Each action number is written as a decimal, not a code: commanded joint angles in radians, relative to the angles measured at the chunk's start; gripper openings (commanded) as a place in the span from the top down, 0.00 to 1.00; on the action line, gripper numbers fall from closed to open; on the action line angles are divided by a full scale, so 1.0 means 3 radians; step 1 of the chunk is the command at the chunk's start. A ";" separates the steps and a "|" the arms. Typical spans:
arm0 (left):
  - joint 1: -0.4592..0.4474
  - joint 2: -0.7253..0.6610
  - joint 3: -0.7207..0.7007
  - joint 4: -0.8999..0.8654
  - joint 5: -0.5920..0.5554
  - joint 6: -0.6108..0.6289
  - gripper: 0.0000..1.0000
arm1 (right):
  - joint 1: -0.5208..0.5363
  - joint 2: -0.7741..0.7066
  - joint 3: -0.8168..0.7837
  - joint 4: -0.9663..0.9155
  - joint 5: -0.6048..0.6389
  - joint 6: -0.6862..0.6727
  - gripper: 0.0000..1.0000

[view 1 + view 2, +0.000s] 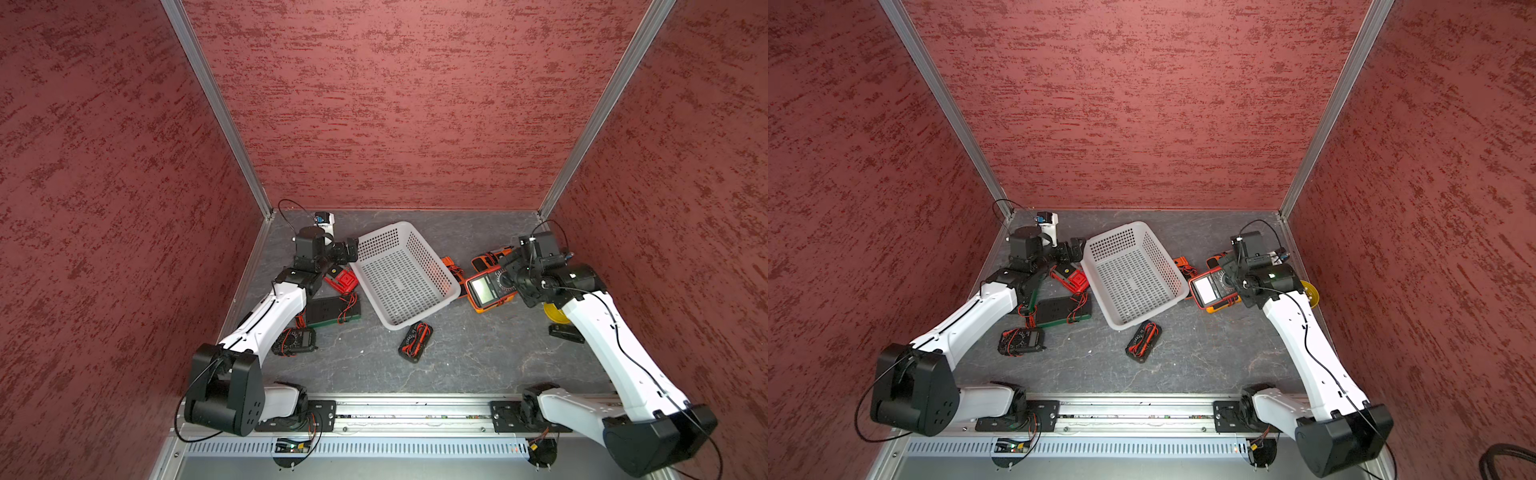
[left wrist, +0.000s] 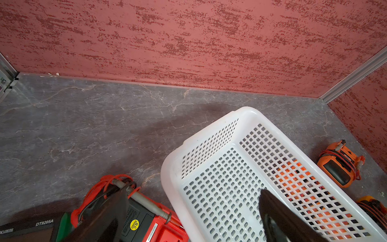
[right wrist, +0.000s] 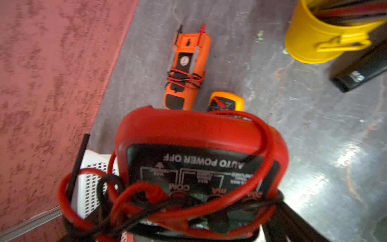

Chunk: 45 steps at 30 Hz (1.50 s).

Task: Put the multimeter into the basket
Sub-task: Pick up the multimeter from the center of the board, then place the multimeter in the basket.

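Two arms, left arm (image 1: 270, 313) at lower left and right arm (image 1: 611, 336) at lower right of both top views. Each has long white links and bulky black joint housings (image 1: 226, 392), the flat face drilled with small holes. Thin black cables (image 1: 618, 338) run along the links and loop free at the joints. Black base plates (image 1: 320, 415) carry silver screws, with red wires (image 1: 313, 430) beneath. White wrist camera (image 1: 325, 219) has a blue part. Left gripper (image 2: 193, 189) has matt black, tapered fingers (image 2: 109, 211).

light: bright, even | glare: tabletop (image 3: 345, 159) | blur: multimeter (image 3: 199, 146) close-up
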 commanded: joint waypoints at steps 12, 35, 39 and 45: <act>-0.0026 -0.0012 -0.0009 0.0142 0.0212 -0.0251 0.00 | 0.1016 0.1510 0.1107 0.0664 0.0374 0.0305 1.00; -0.0026 -0.0229 -0.0092 -0.0100 0.0431 -0.0111 0.00 | 0.1514 0.2548 0.1222 0.0207 0.0331 0.0704 0.80; -0.0026 -0.0224 -0.0101 -0.0069 0.0484 -0.0147 0.00 | 0.1509 0.2608 0.1151 0.0229 0.0321 0.0750 0.73; -0.0027 -0.0224 -0.0082 -0.0040 0.0522 -0.0207 0.00 | 0.1492 0.2775 0.1151 0.0261 0.0177 0.0785 0.61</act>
